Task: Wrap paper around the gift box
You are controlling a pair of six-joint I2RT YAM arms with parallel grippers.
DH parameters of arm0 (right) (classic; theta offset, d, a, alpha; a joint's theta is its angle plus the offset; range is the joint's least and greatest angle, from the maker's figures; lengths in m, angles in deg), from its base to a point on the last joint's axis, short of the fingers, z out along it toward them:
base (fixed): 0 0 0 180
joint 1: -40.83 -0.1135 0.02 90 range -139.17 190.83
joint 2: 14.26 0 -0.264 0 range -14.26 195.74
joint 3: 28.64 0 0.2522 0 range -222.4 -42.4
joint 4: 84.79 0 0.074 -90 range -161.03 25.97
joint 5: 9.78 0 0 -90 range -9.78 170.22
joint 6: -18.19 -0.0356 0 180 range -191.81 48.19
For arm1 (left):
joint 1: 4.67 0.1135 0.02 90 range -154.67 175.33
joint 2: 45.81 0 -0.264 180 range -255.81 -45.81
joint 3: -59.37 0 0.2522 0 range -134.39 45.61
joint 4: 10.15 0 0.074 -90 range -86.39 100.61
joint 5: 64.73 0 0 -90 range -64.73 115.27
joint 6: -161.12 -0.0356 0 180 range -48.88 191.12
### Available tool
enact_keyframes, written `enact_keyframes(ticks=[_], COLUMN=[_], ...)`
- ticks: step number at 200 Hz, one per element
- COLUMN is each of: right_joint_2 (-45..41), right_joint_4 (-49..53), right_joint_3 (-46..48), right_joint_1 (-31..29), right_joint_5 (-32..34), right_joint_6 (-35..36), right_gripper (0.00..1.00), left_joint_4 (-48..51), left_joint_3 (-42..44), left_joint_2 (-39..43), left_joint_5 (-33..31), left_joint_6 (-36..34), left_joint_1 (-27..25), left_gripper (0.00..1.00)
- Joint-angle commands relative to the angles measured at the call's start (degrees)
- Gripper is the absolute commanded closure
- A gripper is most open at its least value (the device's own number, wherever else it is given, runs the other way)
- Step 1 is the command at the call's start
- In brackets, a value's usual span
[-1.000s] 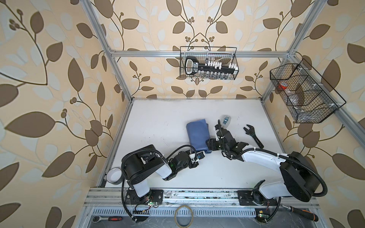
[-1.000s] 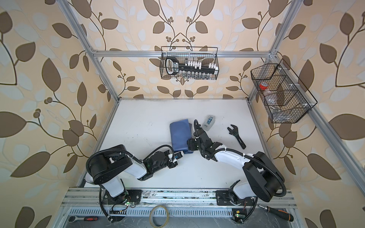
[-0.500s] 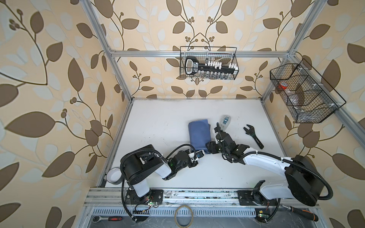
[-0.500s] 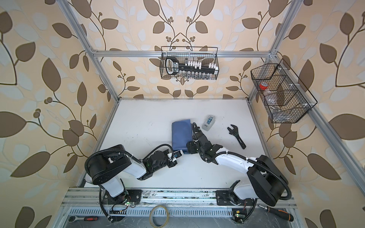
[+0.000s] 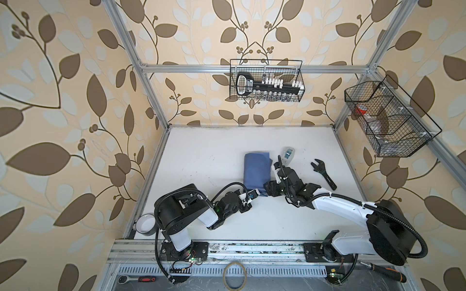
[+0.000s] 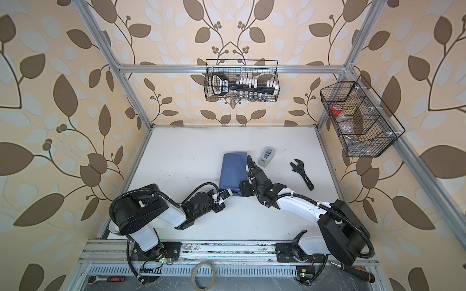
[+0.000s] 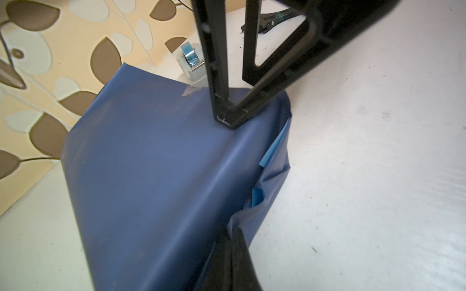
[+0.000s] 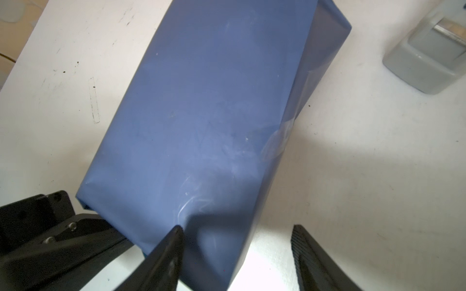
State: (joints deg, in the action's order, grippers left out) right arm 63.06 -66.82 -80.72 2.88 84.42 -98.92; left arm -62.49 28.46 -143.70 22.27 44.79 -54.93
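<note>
Since a second ago the paper [image 5: 257,171] has slid slightly toward 3 o'clock, and the right arm's elbow has swung outward. The paper lies near the middle of the table [image 5: 201,156] as a long parcel running from 12 to 6 o'clock, dark face out. It covers the box completely, so the box cannot be seen. At the parcel's 6 o'clock end the wrap is loose and crumpled, and light-blue inner face shows in the folds. A clear tape strip [image 8: 277,141] sits on one long edge.

The left gripper [image 7: 232,234] is at that 6 o'clock end, its jaws closed together and pinching a fold of the paper. The right gripper [image 8: 237,226] comes in from 4 o'clock with its jaws spread wide and grasps nothing. One fingertip [image 7: 225,121] presses on the parcel's top near its edge, while the other hangs over bare table beside it.

The dispenser [image 5: 288,155] stands just beside the parcel at 1 o'clock. The wrench [image 5: 324,173] lies well apart at 3 o'clock.
</note>
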Motion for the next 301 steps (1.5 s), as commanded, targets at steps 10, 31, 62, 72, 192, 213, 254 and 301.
enact_keyframes(ticks=[10,31,62,72,192,213,254,301], right_joint_2=[1.44,2.39,-0.24,-2.02,-12.74,-9.03,0.64,7.17], right_joint_4=[3.24,3.52,3.64,3.62,-13.03,-17.66,-26.62,-32.87], right_joint_3=[-1.25,-0.91,-0.94,-1.20,16.26,17.71,17.52,16.64], right_joint_1=[0.69,0.82,0.86,0.80,-5.45,-7.12,-9.04,-9.77], right_joint_5=[-1.22,-1.30,-2.23,-2.71,1.32,3.21,5.31,7.97], right_joint_6=[1.98,2.23,3.73,4.44,7.24,7.22,7.58,10.29], right_gripper=[0.32,0.33,0.31,0.30,0.04,0.00,0.01,0.04], left_joint_4=[-5.20,-2.58,-3.62,-3.85,-2.64,-2.14,-1.92,-1.48], left_joint_3=[-0.18,-1.28,-1.08,-0.96,-1.06,-1.07,-1.31,-1.22], left_joint_2=[-0.09,0.23,-0.79,-0.86,-0.05,0.35,0.53,0.83], left_joint_5=[0.73,1.43,1.51,1.34,1.93,1.93,2.00,1.93], left_joint_6=[1.45,1.35,1.54,1.63,1.98,1.98,2.06,1.87], left_joint_1=[0.78,0.73,0.78,0.77,0.76,0.77,0.78,0.78], left_gripper=[1.00,1.00,1.00,1.00,1.00,1.00,1.00,1.00])
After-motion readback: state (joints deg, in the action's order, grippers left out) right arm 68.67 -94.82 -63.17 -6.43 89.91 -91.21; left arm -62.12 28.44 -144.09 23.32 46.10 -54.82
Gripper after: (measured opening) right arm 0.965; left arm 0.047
